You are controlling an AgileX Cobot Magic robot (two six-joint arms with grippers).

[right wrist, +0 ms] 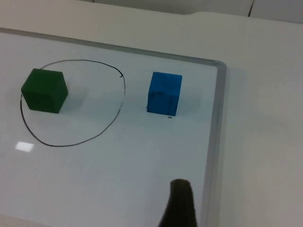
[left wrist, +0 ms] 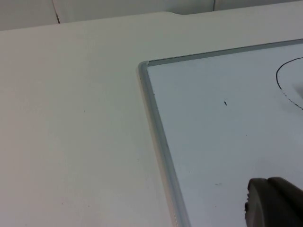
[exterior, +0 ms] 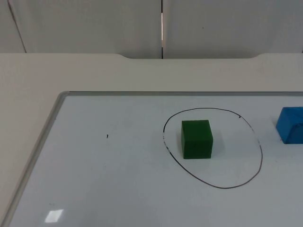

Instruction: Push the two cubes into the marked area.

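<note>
Left gripper is shut, right gripper's state cannot be told: left gripper hovers near the whiteboard's corner, right gripper by its opposite edge. Two cubes: green cube inside the one drawn ring, blue cube outside it.

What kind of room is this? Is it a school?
Probably a robot test bench, not a classroom: a whiteboard lies flat on a table, with a hand-drawn circle holding a green cube, and a blue cube outside it.
</note>
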